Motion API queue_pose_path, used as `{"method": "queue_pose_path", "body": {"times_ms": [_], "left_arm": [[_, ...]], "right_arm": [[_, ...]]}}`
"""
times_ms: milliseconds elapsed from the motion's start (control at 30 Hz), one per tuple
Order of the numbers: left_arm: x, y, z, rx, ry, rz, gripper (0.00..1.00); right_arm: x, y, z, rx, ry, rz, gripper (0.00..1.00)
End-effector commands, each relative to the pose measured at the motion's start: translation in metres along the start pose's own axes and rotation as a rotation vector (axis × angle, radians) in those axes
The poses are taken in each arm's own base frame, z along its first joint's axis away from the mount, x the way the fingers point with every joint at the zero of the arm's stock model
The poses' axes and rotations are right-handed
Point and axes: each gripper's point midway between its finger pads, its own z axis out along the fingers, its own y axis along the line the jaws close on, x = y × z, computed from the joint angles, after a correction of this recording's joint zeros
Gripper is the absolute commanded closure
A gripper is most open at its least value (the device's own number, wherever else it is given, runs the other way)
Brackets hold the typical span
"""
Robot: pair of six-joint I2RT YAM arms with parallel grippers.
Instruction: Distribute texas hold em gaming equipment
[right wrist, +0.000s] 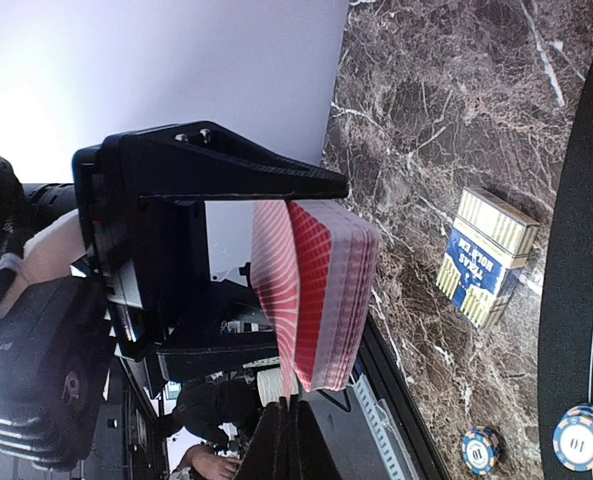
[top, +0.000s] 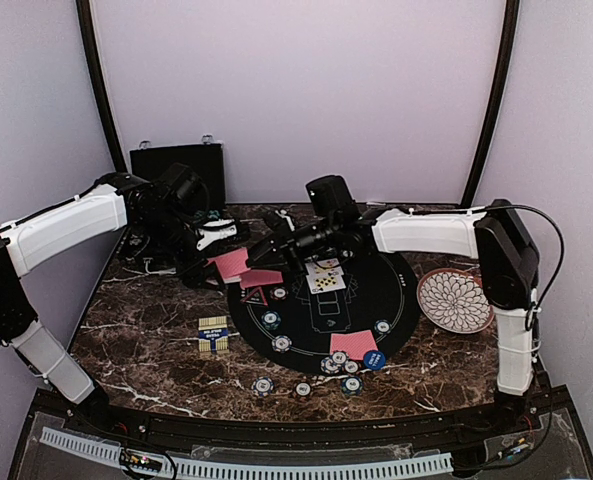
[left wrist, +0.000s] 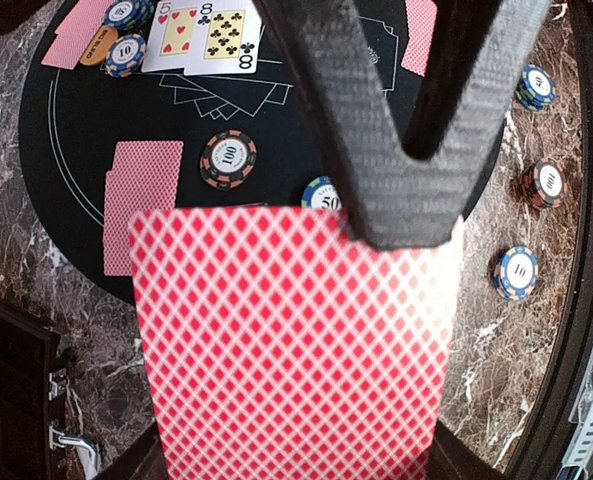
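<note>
Deck (left wrist: 296, 350) light, slick, flexy; your left gripper (right wrist: 311, 270) clamps it flat. Right gripper (left wrist: 401, 215) pinched closed at top edge; peel one off gently.

2 face-up cards (top: 325, 277) on the mat (top: 388, 290); plate (top: 454, 300) to its right.

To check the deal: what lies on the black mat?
Two face-up cards, face-down red cards and chips lie on the mat. Whatever lies right under the held deck is covered.

High overview; wrist views near cards (left wrist: 296, 350)
</note>
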Motion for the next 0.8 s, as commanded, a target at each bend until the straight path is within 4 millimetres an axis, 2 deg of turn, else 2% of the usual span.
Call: {"method": "queue_pose_path", "body": {"times_ms": [0,333,500,633,767], "left_arm": [[0.003,0.001,-0.007,-0.019,0.002,0.002,1.00],[0.004,0.002,-0.006,-0.017,0.011,0.002,1.00],[0.006,0.002,-0.005,-0.018,0.020,0.001,1.00],[0.006,0.002,-0.005,-0.015,0.020,0.002,1.00],[0.006,0.002,-0.006,-0.017,0.019,0.000,1.00]], "right_arm": [[-0.005,0.021,-0.030,-0.027,-0.043,-0.050,1.00],[-0.003,-0.005,-0.083,0.070,-0.109,-0.017,1.00],[0.001,-0.024,-0.117,0.178,-0.145,-0.019,1.00],[0.003,-0.052,-0.149,0.371,-0.171,-0.010,1.00],[0.001,-0.090,-0.184,0.724,-0.190,-0.047,1.00]]}}
